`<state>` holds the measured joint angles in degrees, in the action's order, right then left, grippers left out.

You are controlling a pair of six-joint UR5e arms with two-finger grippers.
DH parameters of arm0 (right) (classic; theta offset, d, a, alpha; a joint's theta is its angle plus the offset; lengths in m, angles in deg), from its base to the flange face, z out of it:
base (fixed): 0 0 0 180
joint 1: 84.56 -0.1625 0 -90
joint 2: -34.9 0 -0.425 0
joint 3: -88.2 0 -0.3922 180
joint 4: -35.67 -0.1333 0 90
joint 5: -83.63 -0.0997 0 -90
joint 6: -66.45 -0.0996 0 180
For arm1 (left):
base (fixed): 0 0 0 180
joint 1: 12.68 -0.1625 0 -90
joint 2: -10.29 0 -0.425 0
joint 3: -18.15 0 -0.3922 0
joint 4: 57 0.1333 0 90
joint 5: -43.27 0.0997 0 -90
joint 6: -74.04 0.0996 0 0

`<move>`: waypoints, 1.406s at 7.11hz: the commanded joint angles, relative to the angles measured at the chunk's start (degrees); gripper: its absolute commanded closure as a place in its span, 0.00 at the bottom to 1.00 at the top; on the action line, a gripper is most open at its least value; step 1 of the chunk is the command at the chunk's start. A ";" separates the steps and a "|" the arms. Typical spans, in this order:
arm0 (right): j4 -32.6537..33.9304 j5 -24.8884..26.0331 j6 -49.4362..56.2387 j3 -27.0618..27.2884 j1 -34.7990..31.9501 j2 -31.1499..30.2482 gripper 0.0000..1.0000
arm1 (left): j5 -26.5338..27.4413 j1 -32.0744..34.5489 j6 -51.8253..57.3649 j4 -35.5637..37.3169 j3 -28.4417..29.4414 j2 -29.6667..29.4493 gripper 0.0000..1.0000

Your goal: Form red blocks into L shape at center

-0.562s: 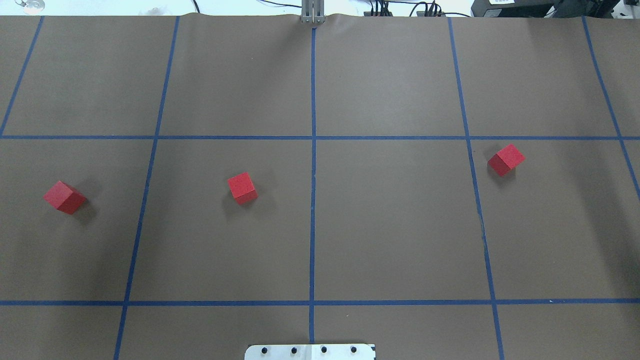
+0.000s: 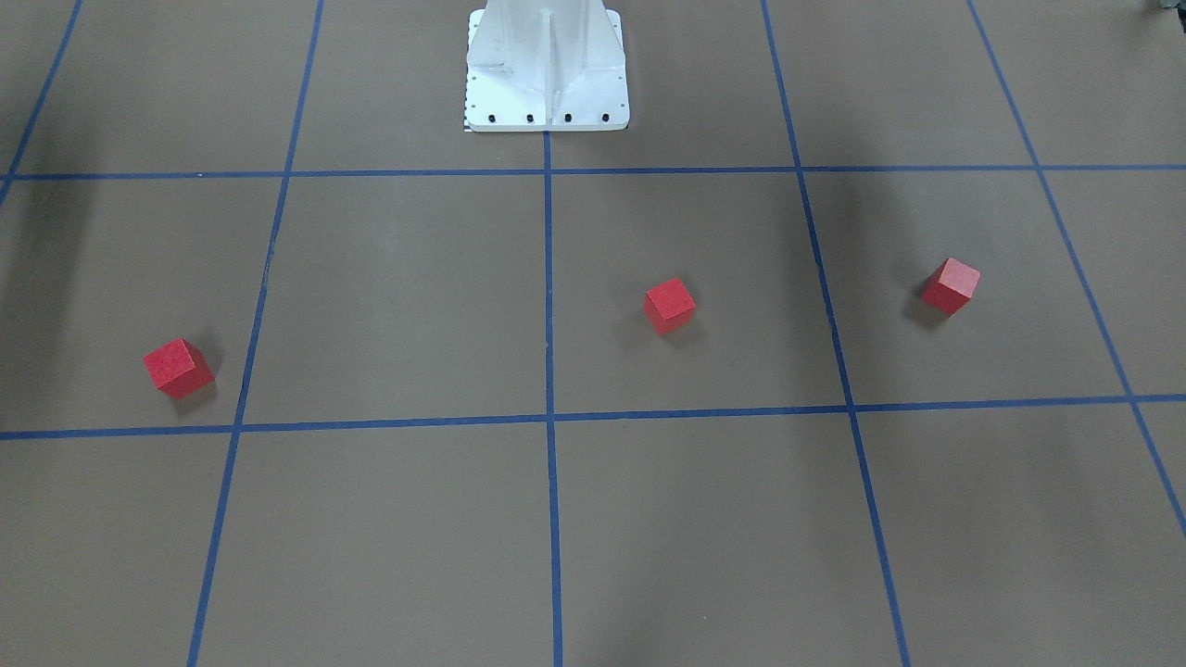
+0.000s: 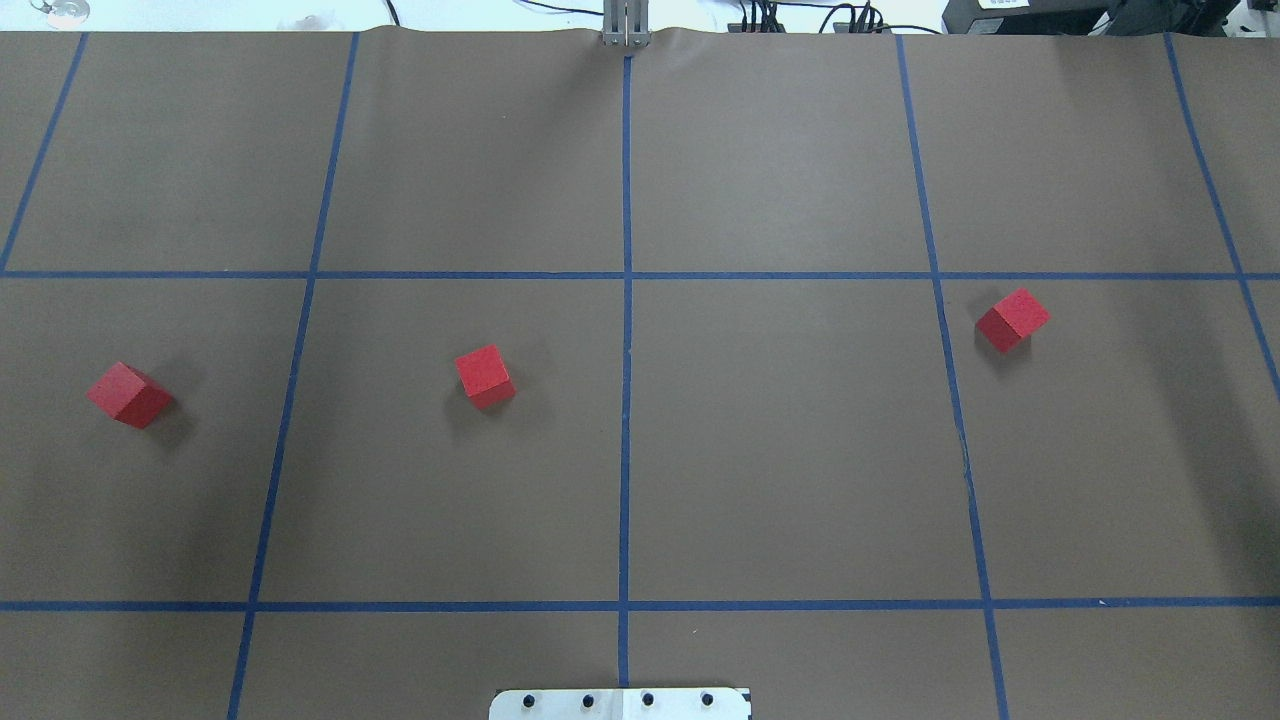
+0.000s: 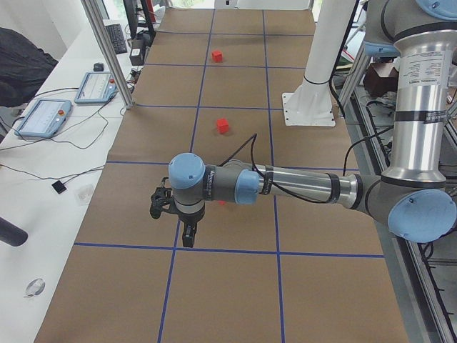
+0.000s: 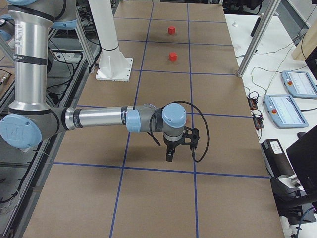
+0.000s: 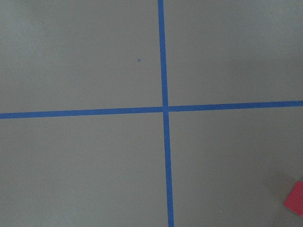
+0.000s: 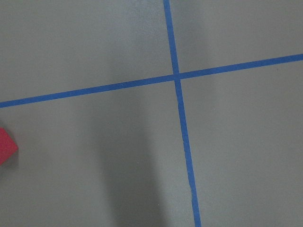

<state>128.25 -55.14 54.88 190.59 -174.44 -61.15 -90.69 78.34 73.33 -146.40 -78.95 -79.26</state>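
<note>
Three red blocks lie apart on the brown paper. In the overhead view one is at the far left [image 3: 128, 395], one left of centre [image 3: 485, 376], one at the right [image 3: 1012, 319]. The front view shows them mirrored [image 2: 951, 285], [image 2: 669, 306], [image 2: 178, 368]. My left gripper [image 4: 187, 238] shows only in the exterior left view, hanging over the mat near a grid crossing; I cannot tell if it is open. My right gripper [image 5: 169, 155] shows only in the exterior right view; I cannot tell its state. Each wrist view catches a red block corner at its edge [image 6: 296, 199], [image 7: 5, 146].
Blue tape lines [image 3: 626, 400] divide the paper into squares. The white robot base [image 2: 547, 74] stands at the near middle edge. Aluminium posts [image 4: 107, 50] and tablets [image 4: 43, 116] stand on the side bench beyond the far edge.
</note>
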 commanded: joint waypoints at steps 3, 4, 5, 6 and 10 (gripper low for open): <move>-0.03 0.00 -0.03 0.00 0.15 0.07 0.01 | -0.08 -6.45 -5.41 -5.48 -2.64 -3.52 0.00; -0.03 0.00 -0.03 0.00 0.15 0.07 0.01 | -0.34 -7.70 -9.62 -6.30 -3.87 -7.27 0.00; -0.03 0.00 0.06 0.09 0.15 0.16 0.01 | 0.27 -11.19 -9.58 -6.14 -3.88 -9.74 0.00; -0.03 0.00 0.06 0.09 0.15 0.24 0.01 | 0.01 -12.01 -10.97 -5.61 -3.80 -12.90 0.00; -0.03 0.00 -0.03 0.09 0.67 0.42 0.01 | 10.93 -34.00 -55.85 -2.47 -12.56 -20.38 0.00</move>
<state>128.21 -55.15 54.88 190.76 -173.97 -60.82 -86.06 52.32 32.38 -151.02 -88.56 -97.07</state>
